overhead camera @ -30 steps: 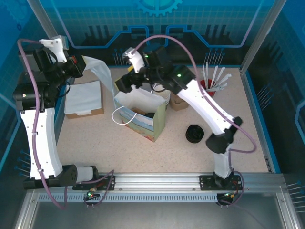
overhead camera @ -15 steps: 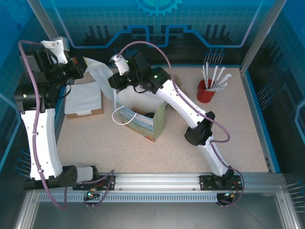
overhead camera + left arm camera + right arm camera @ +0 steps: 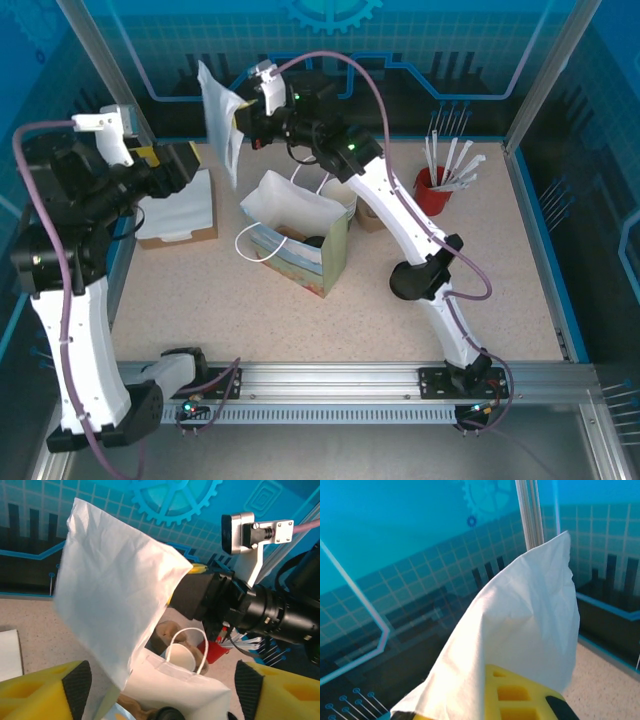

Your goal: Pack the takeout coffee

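**Takeout coffee in the bag as the napkin changes grippers**

The right gripper is clamped on a white napkin, which is now raised high at the far side. Half a second ago the napkin hung low between both grippers. The left gripper has let go, its fingers apart, and has drawn back toward the near side. The coffee stands inside the open paper bag, nearer and to the right of both grippers and well apart from them. Only its round black lid shows, dark against the bag's white lining.
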Robot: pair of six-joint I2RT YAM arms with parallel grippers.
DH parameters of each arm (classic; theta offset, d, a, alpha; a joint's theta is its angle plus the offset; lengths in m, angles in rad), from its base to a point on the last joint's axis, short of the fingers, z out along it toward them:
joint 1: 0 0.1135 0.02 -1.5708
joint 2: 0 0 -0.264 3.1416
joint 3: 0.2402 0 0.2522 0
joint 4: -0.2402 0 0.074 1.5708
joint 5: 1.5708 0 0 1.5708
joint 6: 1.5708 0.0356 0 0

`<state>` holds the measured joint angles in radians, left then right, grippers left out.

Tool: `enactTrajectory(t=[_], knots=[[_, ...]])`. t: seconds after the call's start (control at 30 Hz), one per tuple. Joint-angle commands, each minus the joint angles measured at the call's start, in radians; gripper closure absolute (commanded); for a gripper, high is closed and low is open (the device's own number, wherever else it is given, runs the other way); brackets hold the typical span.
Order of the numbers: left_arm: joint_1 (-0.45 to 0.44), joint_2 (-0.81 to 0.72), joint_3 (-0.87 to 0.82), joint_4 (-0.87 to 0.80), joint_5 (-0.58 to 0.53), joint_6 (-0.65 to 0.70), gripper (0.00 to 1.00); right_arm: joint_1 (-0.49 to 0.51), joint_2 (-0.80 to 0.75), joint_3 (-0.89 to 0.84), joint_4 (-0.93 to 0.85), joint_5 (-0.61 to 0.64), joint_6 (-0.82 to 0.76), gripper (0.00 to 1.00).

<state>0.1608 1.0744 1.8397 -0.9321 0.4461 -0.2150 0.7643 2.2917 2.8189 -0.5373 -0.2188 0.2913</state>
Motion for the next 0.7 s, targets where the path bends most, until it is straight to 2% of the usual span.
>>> enactTrajectory(t=[0.0,0.27,0.5,0.67], knots=[[0.003,-0.064,-0.034,0.03,0.036,-0.046,0.17,-0.018,-0.105,0.048,0.06,-0.076,-0.04,1.0],[0.003,-0.221,-0.255,0.074,-0.02,-0.113,0.17,-0.029,-0.296,0.008,-0.178,-0.128,-0.221,1.0],[0.003,-0.29,-0.422,0.081,-0.02,-0.15,0.18,-0.094,-0.522,-0.282,-0.196,-0.312,-0.248,1.0],[0.003,-0.306,-0.488,0.089,-0.01,-0.157,0.2,-0.158,-0.569,-0.382,-0.234,-0.459,-0.267,1.0]])
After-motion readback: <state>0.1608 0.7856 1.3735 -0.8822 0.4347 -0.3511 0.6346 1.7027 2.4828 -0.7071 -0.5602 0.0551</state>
